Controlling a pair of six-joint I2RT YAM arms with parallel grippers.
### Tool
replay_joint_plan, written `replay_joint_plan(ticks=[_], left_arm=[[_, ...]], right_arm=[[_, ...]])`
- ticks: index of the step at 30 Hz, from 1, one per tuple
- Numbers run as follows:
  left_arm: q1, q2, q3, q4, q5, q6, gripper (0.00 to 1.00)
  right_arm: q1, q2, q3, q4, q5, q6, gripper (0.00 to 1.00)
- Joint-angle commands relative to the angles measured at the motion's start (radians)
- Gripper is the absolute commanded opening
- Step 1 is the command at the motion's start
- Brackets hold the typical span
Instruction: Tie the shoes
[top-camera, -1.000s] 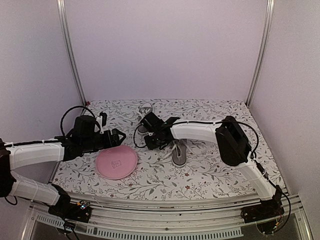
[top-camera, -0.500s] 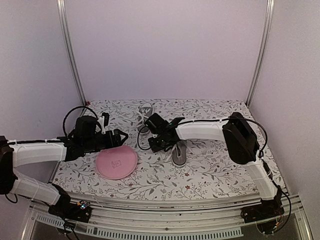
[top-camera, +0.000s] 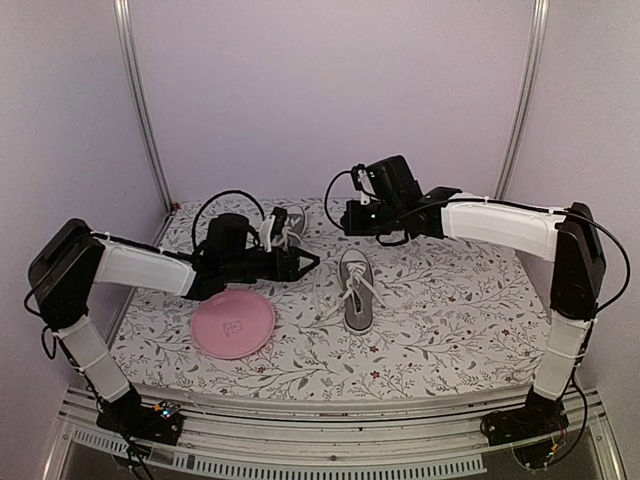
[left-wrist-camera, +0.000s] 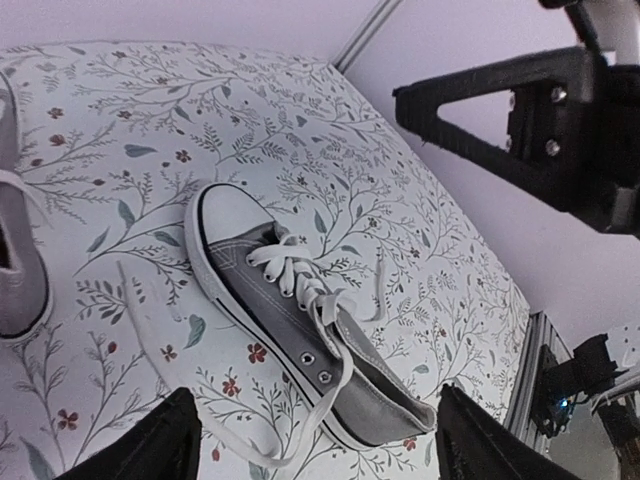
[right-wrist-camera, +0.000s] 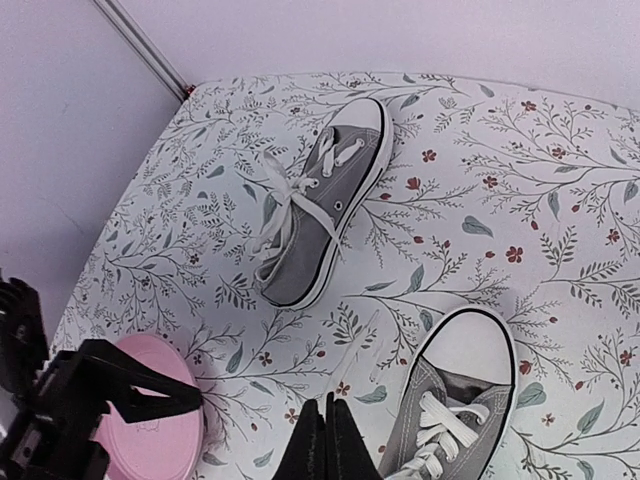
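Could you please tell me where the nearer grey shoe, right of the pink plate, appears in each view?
Top external: the nearer shoe sits mid-picture, right of the pink plate.
Left wrist: nearer shoe centred, diagonal, toe cap upper left.
Right wrist: nearer shoe at the bottom right, toe end only.
Shared landmark: the other shoe shows in all three.

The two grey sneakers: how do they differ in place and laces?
The near sneaker lies central; the far sneaker lies farther back and left. The near sneaker's lace ends trail out loose; the far sneaker's laces bunch over one side. Both are grey with white toe caps.
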Motion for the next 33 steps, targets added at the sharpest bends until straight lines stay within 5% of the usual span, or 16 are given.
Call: replay_joint_plan(ticks=[1,5,14,18,24,33], left_arm=[[-0.023,0.133,0.117,0.021,0.010,0.032,0.79],[-0.031,0.150,0.149,-0.005,-0.012,0.022,0.77],[-0.028,0.117,0.099,-0.161,-0.240,-0.191,0.69],[-0.034,0.183,0.243,-0.388,-0.260,-0.135,0.63],[-0.051,0.294,0.377,-0.532,-0.269,-0.101,0.53],[-0.067,0.376,0.424,-0.541,-0.295,-0.125,0.52]], right_arm=[[-0.018,-0.048,-0.065,0.057,-0.040,0.019,0.02],[-0.021,-0.032,-0.072,0.018,-0.015,-0.022,0.04],[-0.021,0.073,-0.004,-0.051,-0.084,-0.044,0.34],[-0.022,0.071,-0.014,-0.032,-0.130,0.004,0.66],[-0.082,0.018,-0.069,-0.005,-0.319,0.067,0.88],[-0.184,-0.195,-0.349,0.134,-0.579,0.048,0.94]])
